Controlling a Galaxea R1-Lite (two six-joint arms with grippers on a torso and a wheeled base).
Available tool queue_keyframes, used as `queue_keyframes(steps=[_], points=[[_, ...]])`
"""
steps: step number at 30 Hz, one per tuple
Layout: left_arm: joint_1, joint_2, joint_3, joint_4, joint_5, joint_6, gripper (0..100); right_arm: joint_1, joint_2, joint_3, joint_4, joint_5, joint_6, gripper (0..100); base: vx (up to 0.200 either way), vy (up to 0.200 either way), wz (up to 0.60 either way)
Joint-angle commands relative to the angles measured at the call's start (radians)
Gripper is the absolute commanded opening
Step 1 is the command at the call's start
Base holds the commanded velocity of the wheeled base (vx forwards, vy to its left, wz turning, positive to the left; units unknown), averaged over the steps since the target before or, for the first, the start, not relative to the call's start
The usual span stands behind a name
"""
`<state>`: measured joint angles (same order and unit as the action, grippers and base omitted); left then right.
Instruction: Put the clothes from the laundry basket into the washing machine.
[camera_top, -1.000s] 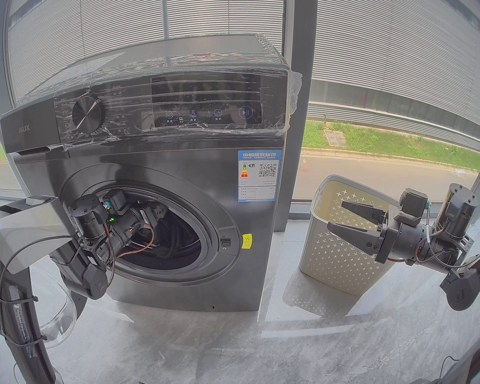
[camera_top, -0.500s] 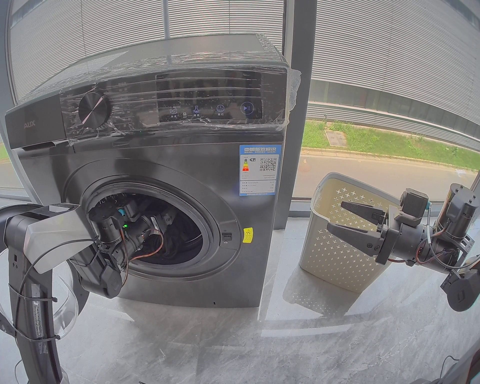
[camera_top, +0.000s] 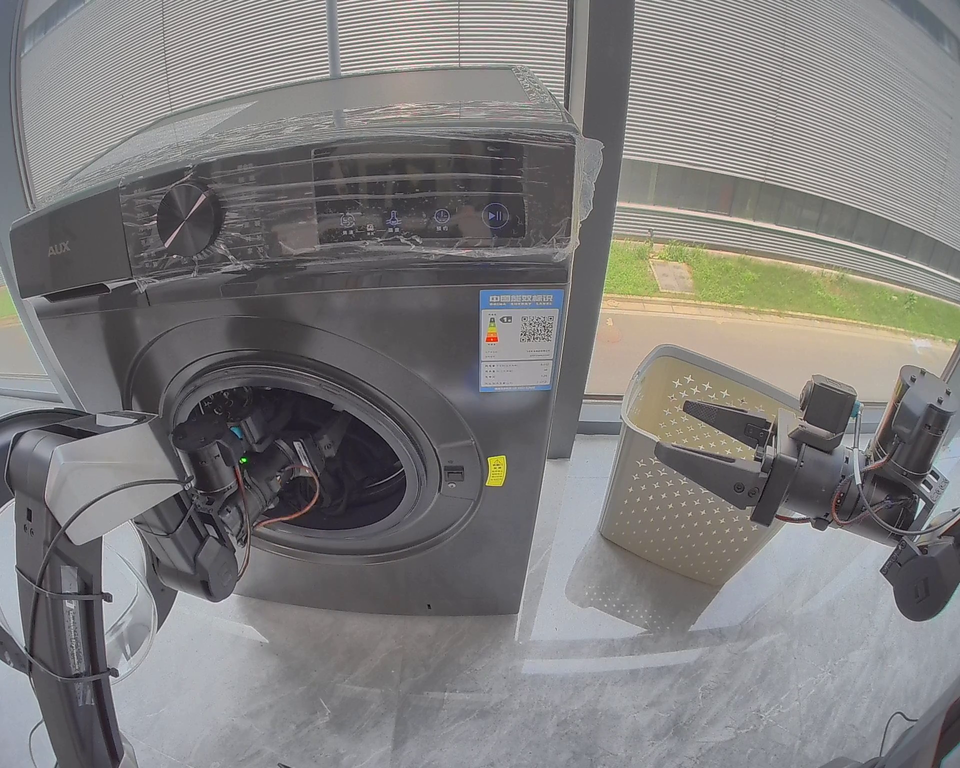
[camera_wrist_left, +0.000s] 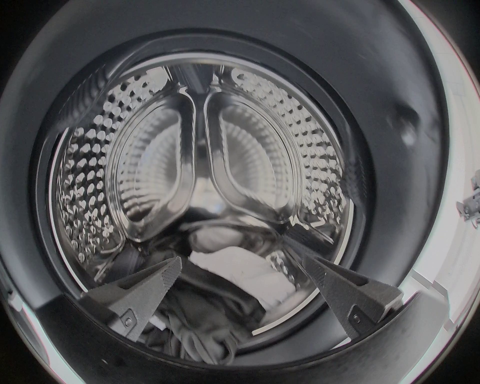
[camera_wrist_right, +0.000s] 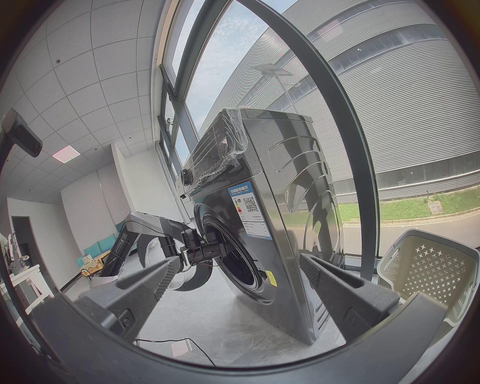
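My left gripper (camera_wrist_left: 240, 265) sits in the round mouth of the grey front-loading washing machine (camera_top: 400, 320), its fingers spread wide and pointing straight into the perforated steel drum (camera_wrist_left: 150, 150). The clothes lie on the drum's floor just beyond my fingertips. A crumpled dark grey garment (camera_wrist_left: 210, 310) sits against the front lip, and a white piece (camera_wrist_left: 245, 272) touches it farther in, so the heap's long axis runs from the lip toward the drum's back wall.

The machine's clear round door (camera_top: 120, 620) hangs open on my left, beside that arm.

My right gripper (camera_top: 672, 430) hovers in front of the cream plastic laundry basket with star-shaped holes (camera_top: 680, 500), fingers spread and pointing toward the machine. The basket stands on the pale marble floor (camera_top: 500, 680) to the machine's right, well apart from the drum opening.
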<state>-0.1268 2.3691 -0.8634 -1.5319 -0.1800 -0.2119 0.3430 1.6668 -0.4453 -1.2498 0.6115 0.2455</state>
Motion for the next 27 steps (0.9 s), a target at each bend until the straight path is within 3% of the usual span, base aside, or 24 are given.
queue_keyframes(steps=[1, 3, 7, 8, 18, 19, 23, 27], points=[[0.015, 0.028, -0.091, 0.007, 0.042, -0.02, 100, 0.001, -0.001, 0.005, 0.0, 0.001, 0.0, 100, 0.0, 0.0, 0.0], [0.01, 0.021, -0.059, 0.003, 0.043, -0.02, 100, 0.001, -0.002, 0.005, -0.002, 0.001, 0.0, 100, 0.0, 0.0, 0.0], [-0.024, -0.07, 0.149, 0.003, 0.047, -0.021, 100, -0.001, -0.004, 0.005, 0.0, 0.001, 0.0, 100, 0.0, 0.0, 0.0], [-0.03, -0.128, 0.247, 0.001, 0.048, -0.023, 100, -0.001, -0.006, 0.005, 0.0, 0.001, 0.0, 100, 0.0, 0.0, 0.0], [-0.027, -0.544, 0.653, 0.006, 0.036, -0.02, 100, -0.007, -0.016, 0.004, 0.0, 0.002, 0.0, 100, 0.0, 0.0, 0.0], [-0.027, -0.627, 0.742, 0.007, 0.034, -0.021, 100, -0.007, -0.018, 0.0, 0.0, 0.002, 0.0, 100, 0.0, 0.0, 0.0], [-0.031, -0.781, 0.863, 0.018, 0.033, -0.018, 100, -0.006, -0.036, 0.005, 0.0, 0.002, 0.0, 100, 0.0, 0.0, 0.0], [-0.031, -0.874, 0.863, 0.042, 0.024, -0.015, 100, -0.004, -0.047, 0.01, 0.0, 0.002, 0.0, 100, 0.0, 0.0, 0.0]])
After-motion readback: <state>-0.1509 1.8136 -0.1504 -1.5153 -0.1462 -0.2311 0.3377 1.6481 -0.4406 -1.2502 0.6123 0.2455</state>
